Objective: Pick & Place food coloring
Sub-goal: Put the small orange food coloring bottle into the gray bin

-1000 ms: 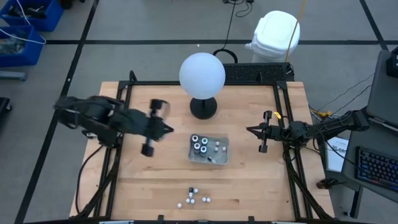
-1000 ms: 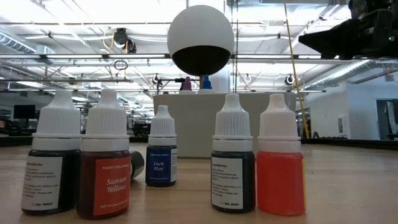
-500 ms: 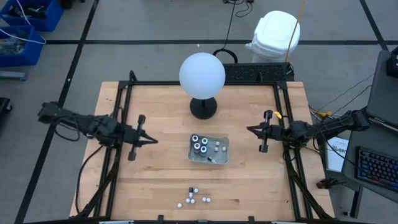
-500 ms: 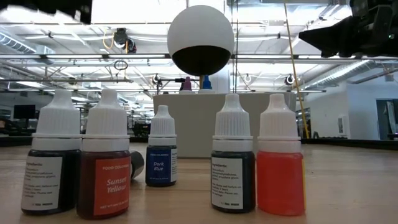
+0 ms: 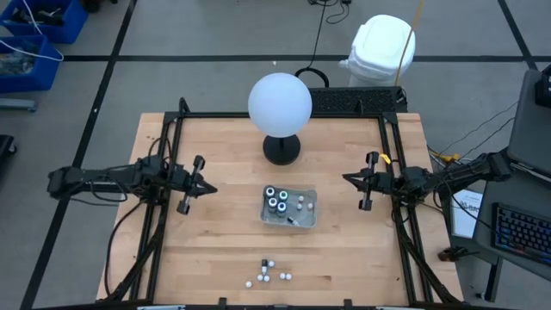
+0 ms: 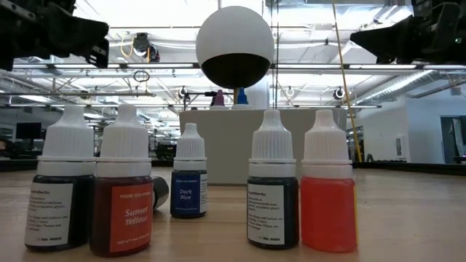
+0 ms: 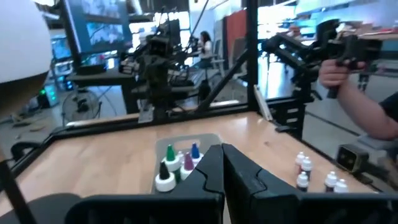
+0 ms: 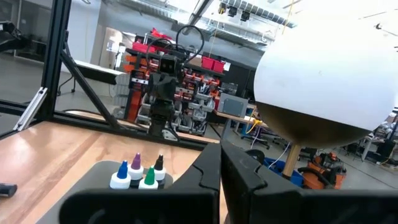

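The food coloring is in two groups. Several tiny white-topped bottles (image 5: 269,274) stand near the table's near edge, and fill the low view (image 6: 124,196). Four larger dark round bottles (image 5: 275,200) and a few small ones (image 5: 300,203) stand in the clear tray (image 5: 289,219) at mid-table. My left gripper (image 5: 212,187) hovers left of the tray, shut and empty (image 7: 222,163). My right gripper (image 5: 344,179) waits right of the tray, also shut and empty (image 8: 221,163). Both wrist views show the tray's bottles ahead (image 7: 177,163) (image 8: 140,174).
A big white globe (image 5: 280,103) on a black base (image 5: 281,148) stands behind the tray. A black frame (image 5: 172,129) rims the wooden table. In the left wrist view a person's arm (image 7: 357,99) shows beyond the table. Bare wood lies between the tray and each gripper.
My left arm has drawn back from near the tray toward the table's left edge, turned about its wrist and come down lower. Its gripper now points level at the tray. The bottles, the tray and my right arm have stayed put.
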